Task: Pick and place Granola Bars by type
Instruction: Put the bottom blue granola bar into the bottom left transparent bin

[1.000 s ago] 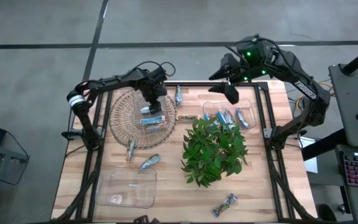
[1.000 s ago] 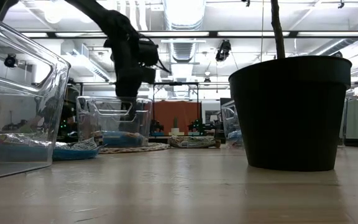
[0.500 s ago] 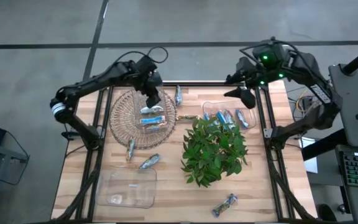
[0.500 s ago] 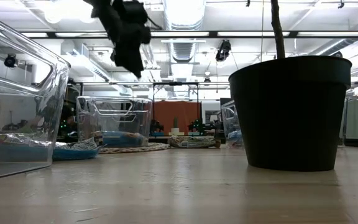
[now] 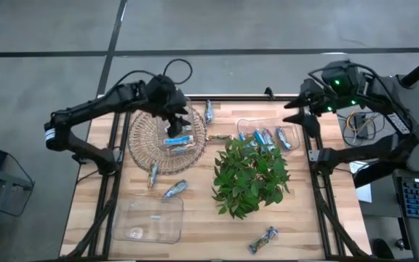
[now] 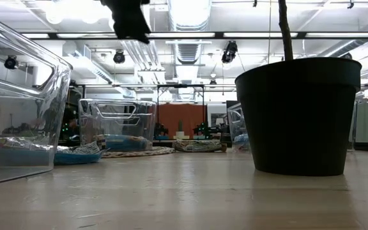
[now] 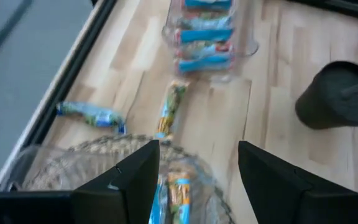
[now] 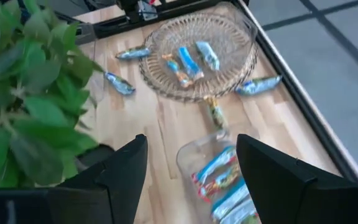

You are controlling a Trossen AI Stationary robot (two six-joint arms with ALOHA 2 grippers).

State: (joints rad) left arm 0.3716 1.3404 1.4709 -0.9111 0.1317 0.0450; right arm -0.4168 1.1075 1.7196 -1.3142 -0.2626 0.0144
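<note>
Granola bars lie in a clear container on a round woven mat (image 5: 164, 138) at the far left, two or three (image 5: 177, 140) of them. More lie in a clear tray (image 5: 268, 135) at the far right. Loose bars rest flat on the wood (image 5: 209, 110), (image 5: 152, 173), (image 5: 174, 189), (image 5: 262, 238). My left gripper (image 5: 174, 116) hangs open above the container's far rim (image 7: 104, 165), nothing between its fingers (image 7: 197, 180). It shows at the top of the low view (image 6: 130, 16). My right gripper (image 5: 305, 118) is open and empty at the far right edge, beside the tray (image 8: 222, 174).
A leafy plant (image 5: 252, 175) in a black pot (image 6: 298, 115) stands right of centre, near the tray. A clear container (image 5: 150, 220) sits at the near left. Black frame rails run along the table's left and right edges.
My left gripper has risen from just over the far-left container's bars and drawn back toward the far left corner, tipping less steeply. My right gripper has pulled back from over the tray toward the table's right edge. Both stay open; the bars have kept still.
</note>
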